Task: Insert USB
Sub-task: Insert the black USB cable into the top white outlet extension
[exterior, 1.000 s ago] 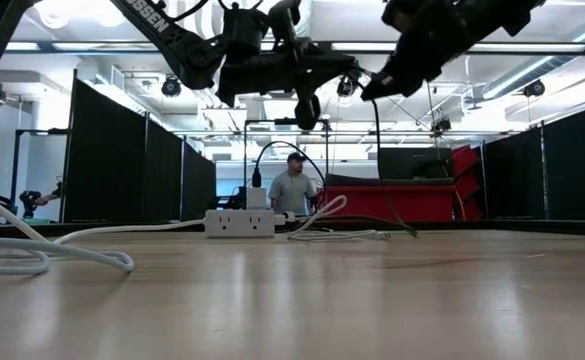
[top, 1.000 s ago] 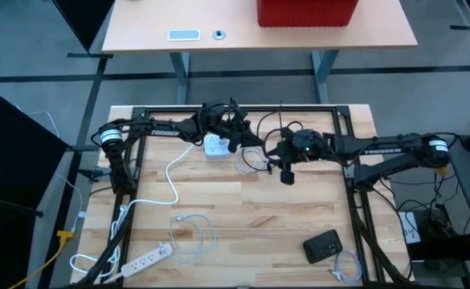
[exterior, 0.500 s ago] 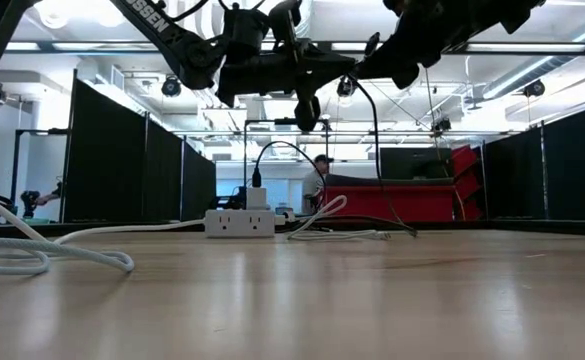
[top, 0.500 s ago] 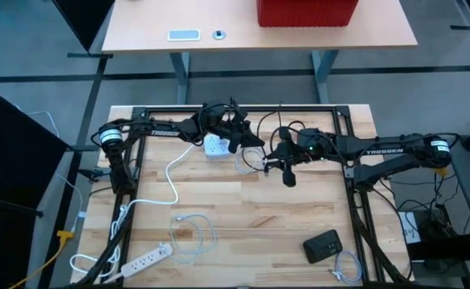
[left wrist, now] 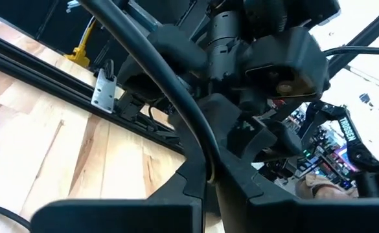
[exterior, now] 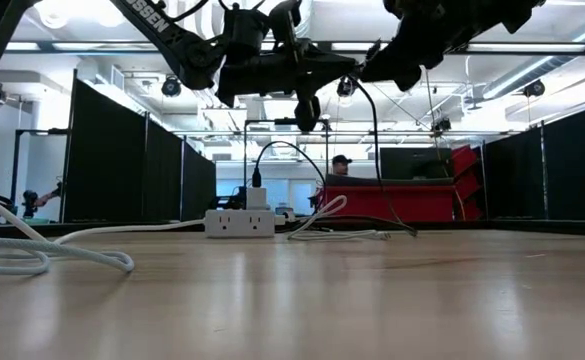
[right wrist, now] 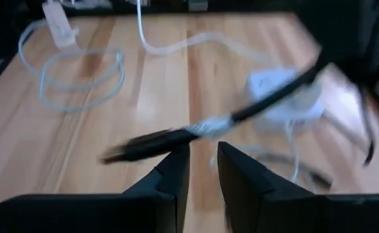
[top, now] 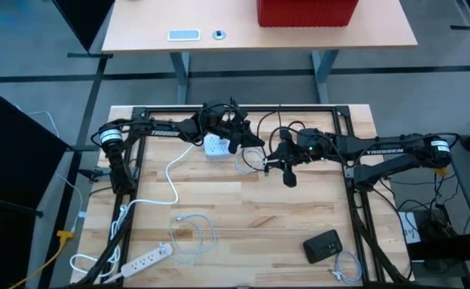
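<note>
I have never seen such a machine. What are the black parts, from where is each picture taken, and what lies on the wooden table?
The black parts are two robot arms. The high view looks straight down; the low view looks across the table top; each wrist view looks past one arm's fingers. The left gripper hovers beside a white power adapter at the far side of the wooden table. The right gripper, near the middle, is empty, with a dark cable just beyond its fingers; the right wrist view shows this. Also on the table: a white power strip, a coiled white cable and a black box. A person shows far behind.
</note>
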